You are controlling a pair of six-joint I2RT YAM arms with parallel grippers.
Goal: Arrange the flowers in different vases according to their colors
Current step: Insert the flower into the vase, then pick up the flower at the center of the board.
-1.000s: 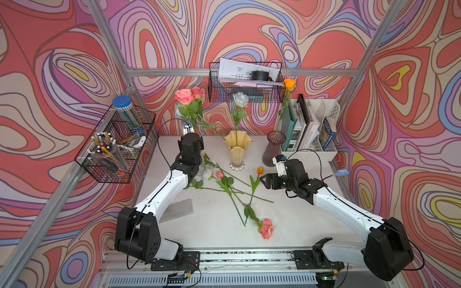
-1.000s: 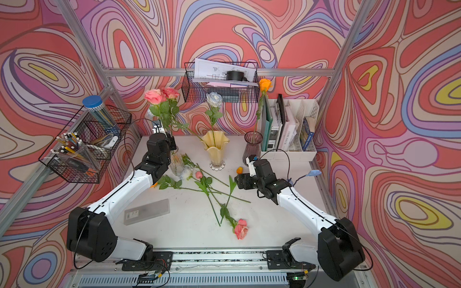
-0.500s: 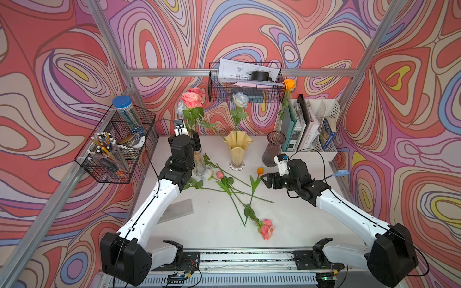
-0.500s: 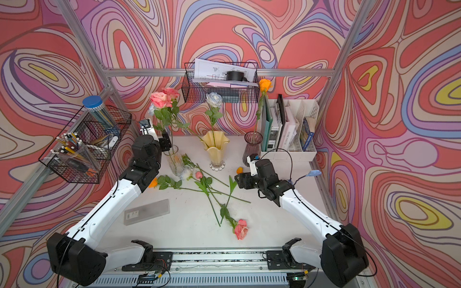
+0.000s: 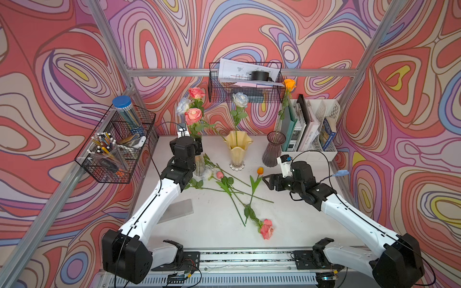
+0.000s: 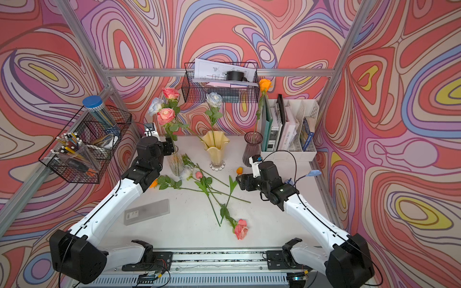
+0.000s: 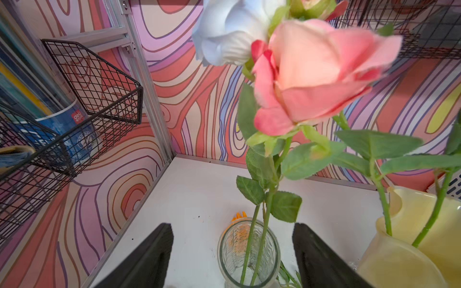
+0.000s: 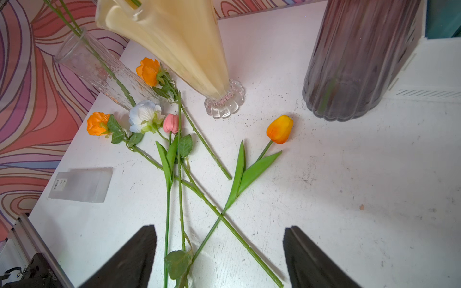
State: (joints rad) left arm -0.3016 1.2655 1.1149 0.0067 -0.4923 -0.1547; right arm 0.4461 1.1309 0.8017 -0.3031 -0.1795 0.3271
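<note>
Flowers [image 8: 171, 123] are lying crossed, only my right wrist view showing whole the orange rose [image 8: 148, 71] beside the rippled glass vase [image 7: 248, 251], my left gripper [image 7: 232, 224] and right gripper [image 8: 220, 228] both gaping

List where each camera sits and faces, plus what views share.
Top views: high in front, looking down on the table; left arm, right arm show.
Left wrist: behind the open left gripper, facing clear vase and pink rose.
Right wrist: behind open right gripper, facing the orange tulip.
Shared: yellow vase, in all.

Blurred pink rose [image 7: 311, 74], clear vase [image 7: 232, 249] base cut off, purple vase [image 8: 359, 57] top cropped
</note>
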